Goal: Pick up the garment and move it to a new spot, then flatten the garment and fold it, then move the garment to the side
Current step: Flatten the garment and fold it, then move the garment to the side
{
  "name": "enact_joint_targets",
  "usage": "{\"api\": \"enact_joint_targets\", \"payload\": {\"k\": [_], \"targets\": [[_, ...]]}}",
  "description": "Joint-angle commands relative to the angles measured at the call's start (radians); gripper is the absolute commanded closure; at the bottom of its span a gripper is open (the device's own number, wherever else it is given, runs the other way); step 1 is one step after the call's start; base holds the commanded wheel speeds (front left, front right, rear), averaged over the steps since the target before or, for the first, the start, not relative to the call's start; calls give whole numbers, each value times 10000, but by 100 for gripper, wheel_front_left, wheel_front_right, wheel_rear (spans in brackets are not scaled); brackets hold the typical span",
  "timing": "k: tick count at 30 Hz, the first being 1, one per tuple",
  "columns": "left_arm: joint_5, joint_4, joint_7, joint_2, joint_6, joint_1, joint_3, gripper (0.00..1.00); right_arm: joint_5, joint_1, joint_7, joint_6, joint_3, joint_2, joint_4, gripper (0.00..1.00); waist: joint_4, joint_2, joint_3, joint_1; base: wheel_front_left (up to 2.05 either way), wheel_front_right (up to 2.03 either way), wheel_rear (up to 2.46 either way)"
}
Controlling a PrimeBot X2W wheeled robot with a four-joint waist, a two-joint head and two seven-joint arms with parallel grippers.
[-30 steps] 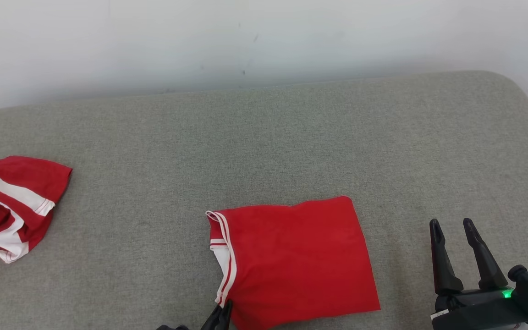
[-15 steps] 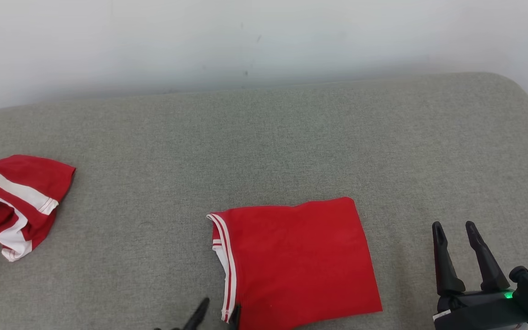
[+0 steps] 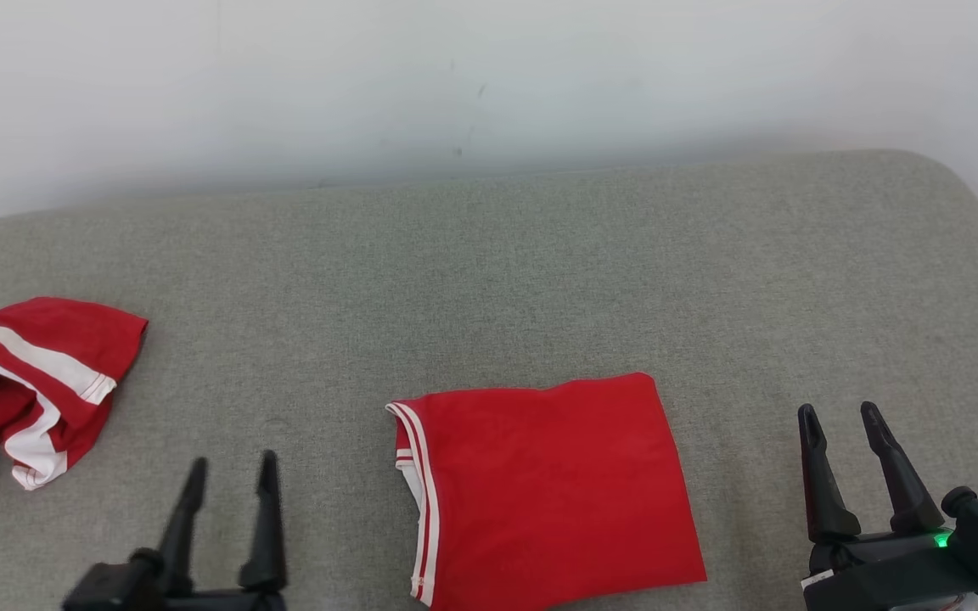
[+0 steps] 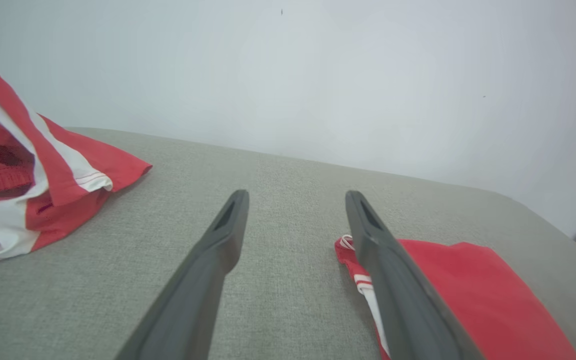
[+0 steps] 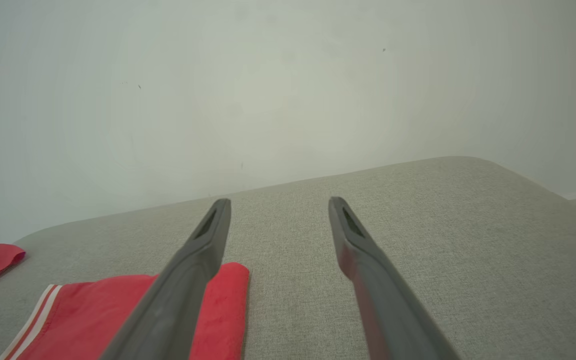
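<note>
A red garment [image 3: 544, 488] with white trim lies folded into a flat rectangle on the grey cushion, near its front middle. It also shows in the left wrist view as the garment [image 4: 473, 295] and in the right wrist view as the garment [image 5: 113, 315]. My left gripper [image 3: 230, 471] stands open to the garment's left, apart from it, with nothing between its fingers. My right gripper [image 3: 837, 417] is open at the lower right, clear of the cloth's right edge. In each wrist view, the left gripper [image 4: 295, 197] and the right gripper [image 5: 278, 204] hold nothing.
A second red and white striped garment [image 3: 22, 382] lies crumpled at the cushion's left edge, also visible as the crumpled garment [image 4: 23, 170]. The grey cushion [image 3: 540, 263] runs back to a white wall [image 3: 489, 76]. Its rounded right corner [image 3: 956, 178] drops off to the floor.
My left gripper opened, let go of the folded garment's near-left corner, and moved left, away from it. The camera tilted slightly. The right gripper stayed put.
</note>
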Motion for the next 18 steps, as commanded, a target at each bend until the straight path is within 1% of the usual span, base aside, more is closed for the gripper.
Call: {"api": "enact_joint_targets", "payload": {"k": [1,5,8,13,18], "targets": [[71,-147,0,-10,34,-1,331,0,-95,-60,-45,-26,18,-47,-19,0,-13,0,-54,0,0,0,0],[393,-398,-1,-66,34,144,1065,0,-157,-3,-45,-26,69,-33,-35,0,-21,0,-180,0,0,0,0],[555,-410,-1,-122,-84,313,1440,0,-275,73,-43,-26,142,-20,-29,0,-20,0,-279,0,0,0,0],[1165,-178,-2,-132,-215,532,1636,0,-482,267,-45,-26,174,39,-55,0,33,0,-425,0,0,0,0],[1260,-12,-2,-228,-348,621,1779,0,-638,476,-45,-26,196,138,-87,0,95,0,-490,0,0,0,0]]}}
